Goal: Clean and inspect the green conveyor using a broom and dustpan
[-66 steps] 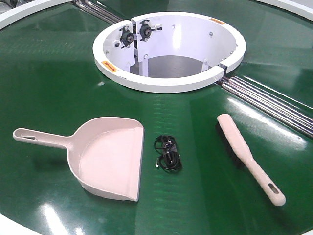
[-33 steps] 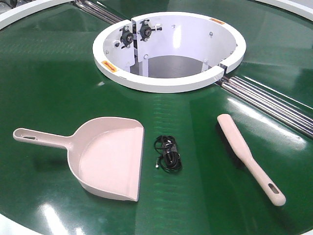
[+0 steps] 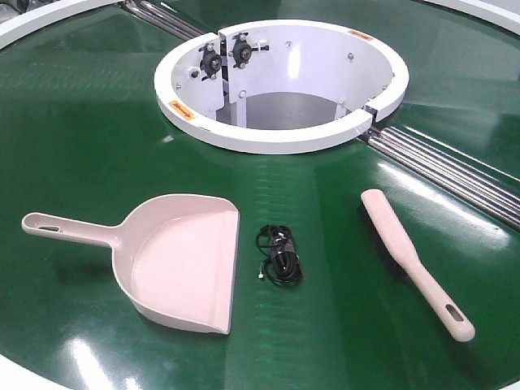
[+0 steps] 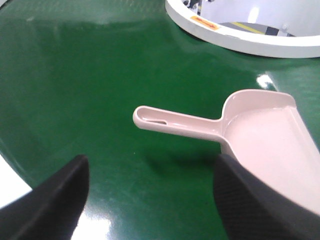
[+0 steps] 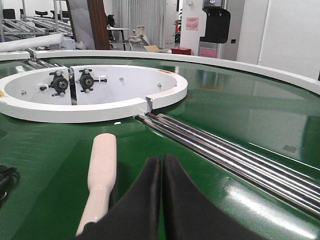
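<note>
Entry, both arms idle over the green conveyor [image 3: 81, 122].

Layout: the dustpan [image 3: 179, 264] lies flat on the belt to the left, with its open lip facing a small coil of black cable [image 3: 279, 254]. The broom [image 3: 406, 252] lies well apart on the right, bristles down its left side and handle toward me. Nothing has been picked up.

Left gripper [image 4: 150, 175]: fingers wide apart, nothing between them. The dustpan handle lies ahead of the gap, not inside it.

Right gripper [image 5: 161, 162]: fingers pressed together on nothing, with the broom just to the left of them in its wrist view.

Risks as I judge them:
- If I bring the right arm down with the jaws closed, it will shove the broom across the glossy belt rather than take it. Open first.
- Both handles lie flat on the belt, so the fingertips may scrape the surface or skate off the plastic.
- Gripping the dustpan near the end of its handle could let the scoop sag or twist.
- The cable coil is light and springy (likely to snag in the bristles). A stroke aimed wrong could flick it toward the metal rollers [image 3: 447, 166] or the white ring opening [image 3: 280, 138].
</note>
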